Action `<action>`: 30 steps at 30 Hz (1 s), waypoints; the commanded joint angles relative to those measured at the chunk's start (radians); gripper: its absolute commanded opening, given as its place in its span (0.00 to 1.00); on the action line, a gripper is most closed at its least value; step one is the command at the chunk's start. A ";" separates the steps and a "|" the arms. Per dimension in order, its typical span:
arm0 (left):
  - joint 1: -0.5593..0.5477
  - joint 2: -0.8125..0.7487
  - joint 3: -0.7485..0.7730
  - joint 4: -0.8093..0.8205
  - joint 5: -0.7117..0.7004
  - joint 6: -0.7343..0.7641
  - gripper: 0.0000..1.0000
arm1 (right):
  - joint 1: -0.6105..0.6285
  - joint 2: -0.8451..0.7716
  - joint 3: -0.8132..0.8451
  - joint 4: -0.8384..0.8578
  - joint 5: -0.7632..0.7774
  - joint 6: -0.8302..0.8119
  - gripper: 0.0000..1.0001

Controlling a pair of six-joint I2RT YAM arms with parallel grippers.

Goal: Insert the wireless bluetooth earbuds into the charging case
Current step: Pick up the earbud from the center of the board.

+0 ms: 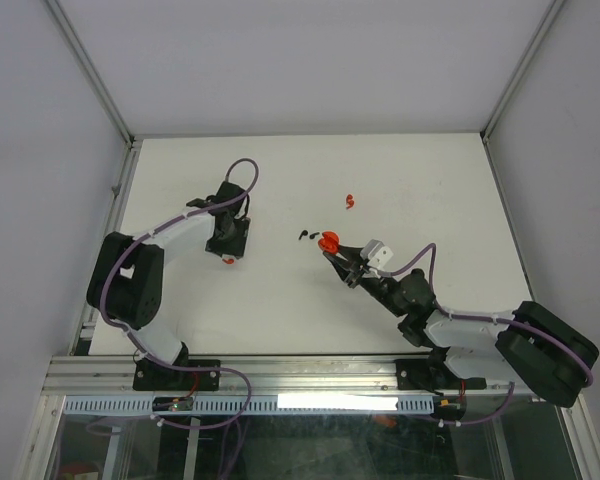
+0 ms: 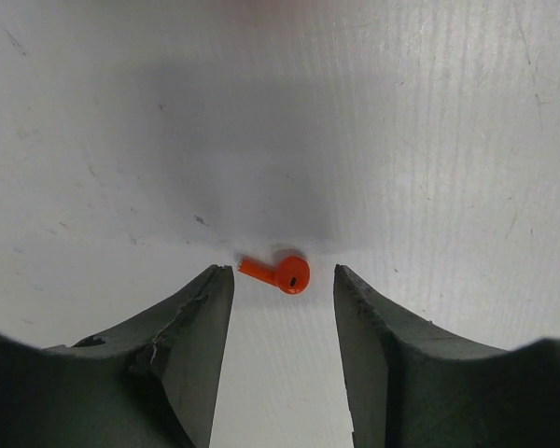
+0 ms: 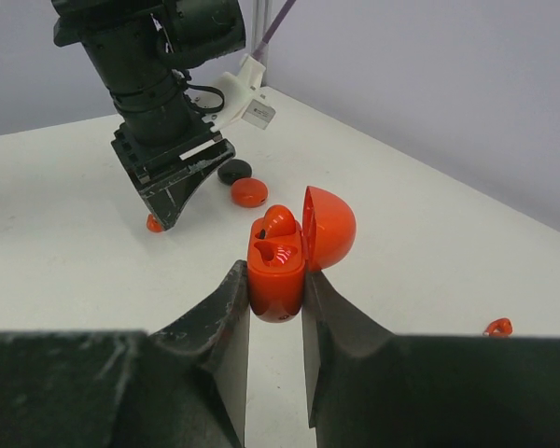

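Note:
My right gripper (image 3: 275, 280) is shut on the sides of a red charging case (image 3: 278, 261) and holds it upright with the lid (image 3: 332, 227) open. One red earbud (image 3: 280, 222) sits in the far slot; the near slot is empty. In the top view the case (image 1: 329, 241) is at mid-table. My left gripper (image 2: 283, 273) is open and low over the table. A loose red earbud (image 2: 293, 274) lies between its fingertips, untouched. Two tiny black curved earbuds (image 1: 306, 235) lie just left of the case. Two more red earbuds lie farther back.
In the right wrist view a round black disc (image 3: 233, 170) and a round red disc (image 3: 249, 192) lie on the table between the case and the left gripper (image 3: 173, 182). White walls and metal posts border the table (image 1: 430, 180).

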 commanded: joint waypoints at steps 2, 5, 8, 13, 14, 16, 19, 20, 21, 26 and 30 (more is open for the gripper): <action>-0.023 0.041 0.080 -0.022 -0.044 0.099 0.48 | -0.005 0.001 0.007 0.071 0.007 0.016 0.00; -0.024 0.068 0.098 -0.031 -0.025 0.112 0.46 | -0.005 0.001 0.006 0.070 0.009 0.016 0.00; -0.024 0.097 0.111 -0.043 -0.014 0.118 0.43 | -0.007 0.001 0.006 0.070 0.012 0.017 0.00; -0.024 0.122 0.113 -0.076 0.008 0.112 0.34 | -0.008 -0.002 0.006 0.070 0.015 0.019 0.00; -0.024 0.124 0.111 -0.082 0.010 0.111 0.34 | -0.008 -0.003 0.004 0.070 0.015 0.019 0.00; -0.024 0.127 0.111 -0.092 0.013 0.108 0.33 | -0.008 -0.006 0.004 0.068 0.016 0.018 0.00; -0.024 0.125 0.113 -0.102 0.039 0.105 0.32 | -0.010 -0.012 0.003 0.063 0.019 0.017 0.00; -0.025 0.126 0.114 -0.108 0.052 0.102 0.32 | -0.010 -0.014 0.003 0.063 0.019 0.017 0.00; -0.024 0.127 0.117 -0.115 0.063 0.099 0.32 | -0.010 -0.015 0.003 0.062 0.019 0.017 0.00; -0.023 0.121 0.118 -0.135 0.095 0.076 0.32 | -0.011 -0.017 0.003 0.057 0.019 0.017 0.00; -0.023 0.127 0.124 -0.138 0.080 0.058 0.30 | -0.011 -0.017 0.004 0.056 0.015 0.019 0.00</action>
